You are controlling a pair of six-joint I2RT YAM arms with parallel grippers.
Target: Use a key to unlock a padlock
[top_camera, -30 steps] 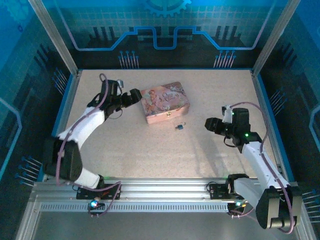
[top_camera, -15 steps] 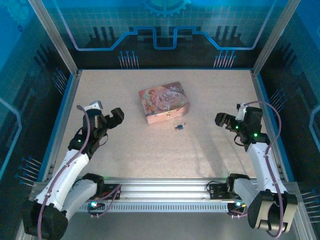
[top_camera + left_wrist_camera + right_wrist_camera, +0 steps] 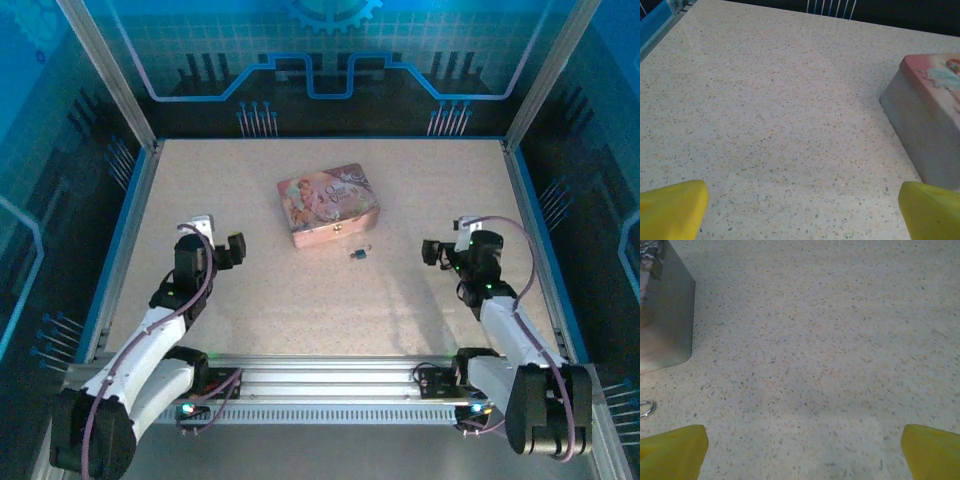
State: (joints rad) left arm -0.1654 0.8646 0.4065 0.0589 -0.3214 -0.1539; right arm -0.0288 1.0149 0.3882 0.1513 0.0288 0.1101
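No word or number can be read here. The tin (image 3: 328, 205) has a printed picture on its lid, and there seems to be some curly lettering in it, but it is too small and too blurred to make out.

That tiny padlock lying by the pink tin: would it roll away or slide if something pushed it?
The padlock lies low on the flat table, so it would probably slide, not roll. Its glint suggests hard metal, likely stiff and slippery. Being tiny beside the tin, it may skitter at a light touch.
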